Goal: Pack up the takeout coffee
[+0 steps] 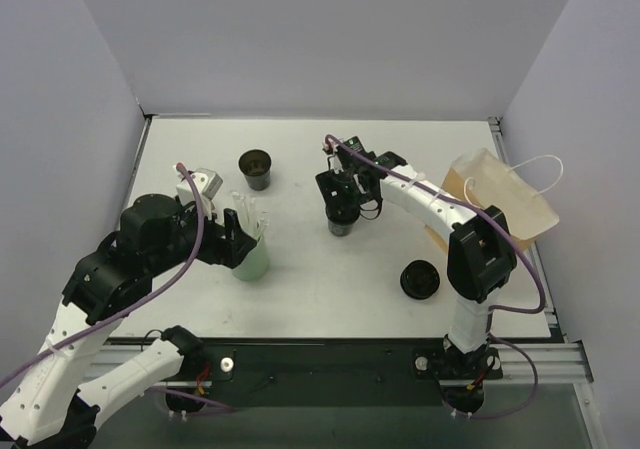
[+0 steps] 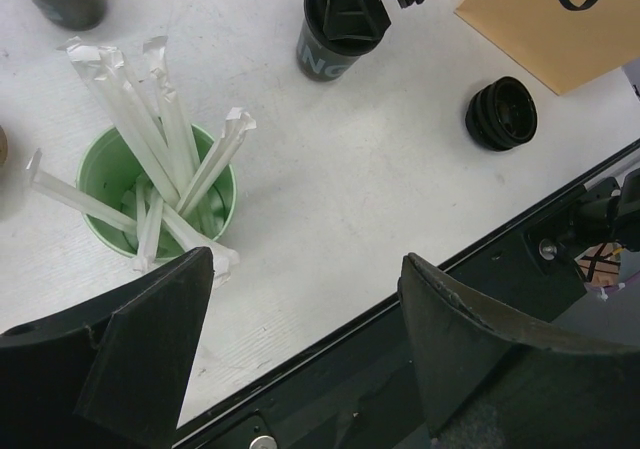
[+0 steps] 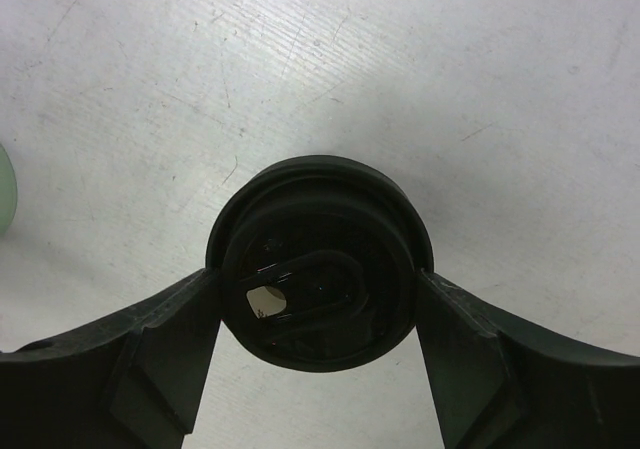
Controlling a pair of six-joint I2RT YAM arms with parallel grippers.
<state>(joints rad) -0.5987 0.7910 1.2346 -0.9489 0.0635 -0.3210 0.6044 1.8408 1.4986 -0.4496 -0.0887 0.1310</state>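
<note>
Left end effector (image 2: 300, 274) hangs with jaws apart above the green cup (image 2: 160, 204) of straws. Right end effector (image 3: 318, 279) is closing on the takeout coffee (image 3: 320, 224), which stands mid-desk (image 1: 330, 279). Judged light, thin-walled and crushable: grip the sidewall below the rim, gently.

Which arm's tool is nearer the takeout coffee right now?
Right. The right tool straddles the takeout coffee, a finger against each side. The left tool sits open, off to the left by the green cup.
</note>
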